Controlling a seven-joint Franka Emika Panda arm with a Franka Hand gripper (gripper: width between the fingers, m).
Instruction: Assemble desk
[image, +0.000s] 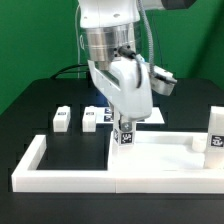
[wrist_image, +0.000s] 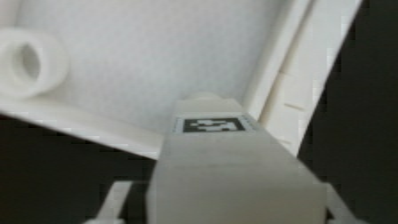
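**Desk, in parts.**

**Tabletop panel (image: 170, 150), one.** It is flat white plastic and looks rigid. It lies on the dark surface (image: 45, 105) inside the border rail (image: 60, 182). You can expect it to be light, but wide, smooth and thin-edged, so a poor fit for a narrow claw. It is better pushed against the rail than lifted. The wrist view shows one round corner hole (wrist_image: 22, 60); no other hole can be made out.

**Legs, four counted.** All are short, square, white and tagged.
- **Held leg (image: 126, 137), one.** It stands upright in the claw (image: 126, 126), which is closed on its upper part. Its lower end is at the panel's end toward the exterior view's left. You cannot tell whether it touches the panel. In the wrist view the corner hole sits off to one side of the leg, not under it.
- **Loose legs, two.** The first loose leg (image: 62, 118) and the second loose leg (image: 92, 118) lie near each other on the surface. They are toward the exterior view's left of the arm, apart from the panel.
- **Standing leg (image: 216, 132), one.** It is upright at the exterior view's right edge, on or just beside the panel.

**Handling of the legs.** They look stiff, light and not fragile, and the plastic is likely slick. Take each one across two opposite flat faces, near the upper end, so the lower end stays free for its hole.

**Border rail, one.**
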